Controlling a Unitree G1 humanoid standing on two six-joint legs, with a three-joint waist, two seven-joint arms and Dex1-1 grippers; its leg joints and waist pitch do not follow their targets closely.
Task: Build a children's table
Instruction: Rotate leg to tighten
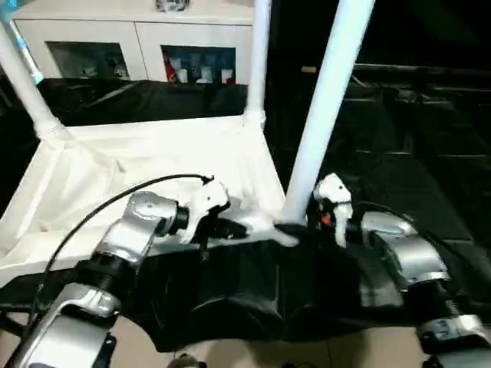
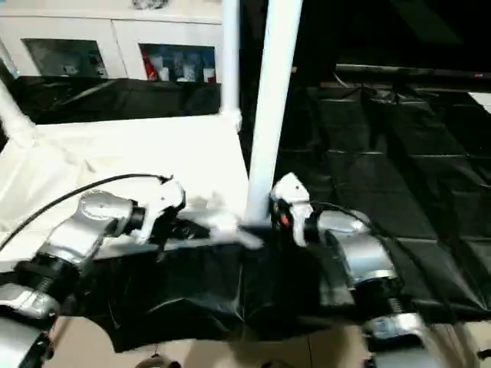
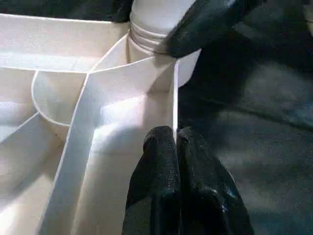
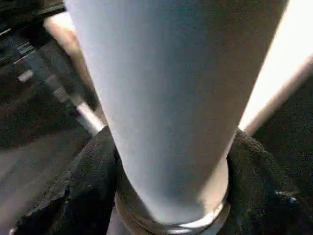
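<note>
The white tabletop lies upside down on black sheeting, ribbed underside up. Three white legs stand in its corners: far left, far right and near right. My left gripper is shut on the thin rim wall beside the near right corner. My right gripper is at the foot of the near right leg, with a black finger pressed against each side of it. One right finger lies on the leg's threaded base.
A white cabinet with glass doors stands behind the tabletop. Black sheeting covers the surface to the right and hangs over the near edge. A black cable loops over my left forearm.
</note>
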